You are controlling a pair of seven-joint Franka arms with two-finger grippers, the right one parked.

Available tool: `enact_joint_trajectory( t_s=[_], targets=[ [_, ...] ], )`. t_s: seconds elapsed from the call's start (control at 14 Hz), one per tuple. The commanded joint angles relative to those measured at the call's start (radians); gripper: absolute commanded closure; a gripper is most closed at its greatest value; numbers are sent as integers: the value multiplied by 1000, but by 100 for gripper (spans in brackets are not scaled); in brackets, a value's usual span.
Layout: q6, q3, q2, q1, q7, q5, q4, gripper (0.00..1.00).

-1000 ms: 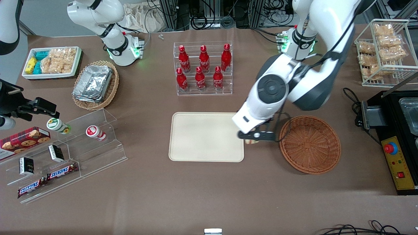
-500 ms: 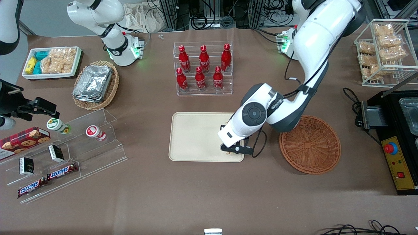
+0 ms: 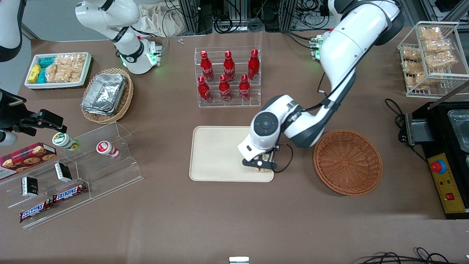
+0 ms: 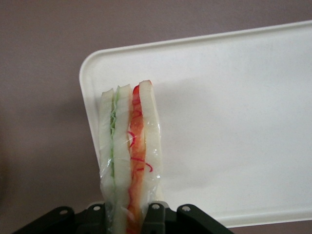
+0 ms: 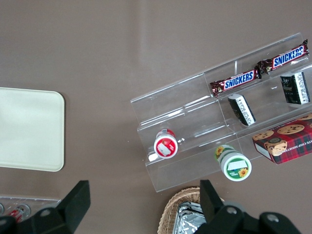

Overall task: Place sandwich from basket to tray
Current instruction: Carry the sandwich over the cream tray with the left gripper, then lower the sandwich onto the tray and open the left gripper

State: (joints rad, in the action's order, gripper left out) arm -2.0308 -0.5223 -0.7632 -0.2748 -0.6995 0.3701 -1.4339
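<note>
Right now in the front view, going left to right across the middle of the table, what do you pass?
Clear stepped stand → tray → claw shut on the sandwich over the tray's corner → basket → black control box.

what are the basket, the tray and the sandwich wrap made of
Basket: woven wicker, reddish-brown, visible radial weave. Tray: likely matte plastic, smooth cream surface, rounded corners, low rim. Sandwich, held by the gripper over the tray's corner: thin clear film, glossy and crinkled over the bread.
</note>
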Motion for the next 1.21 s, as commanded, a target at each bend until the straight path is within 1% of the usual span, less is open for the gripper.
enact_joint_trajectory(
  t_s=[0.0,0.14,0.43,0.5,0.57,0.64,0.71,1.0,1.14],
  targets=[
    [-96,4,2,0,-34,29,-71,100],
    [-160,27,4,2,-35,29,-117,100],
    [-158,33,2,5,-26,29,-120,100],
    [-158,33,2,5,-34,29,-118,96],
    [-157,33,2,5,-34,27,-115,65],
    [-157,33,2,3,-32,27,-117,20],
    [-157,35,2,5,-31,29,-117,1],
    [-138,33,21,22,-35,26,-108,1],
    [-121,30,65,46,-35,12,-108,0]
  ],
)
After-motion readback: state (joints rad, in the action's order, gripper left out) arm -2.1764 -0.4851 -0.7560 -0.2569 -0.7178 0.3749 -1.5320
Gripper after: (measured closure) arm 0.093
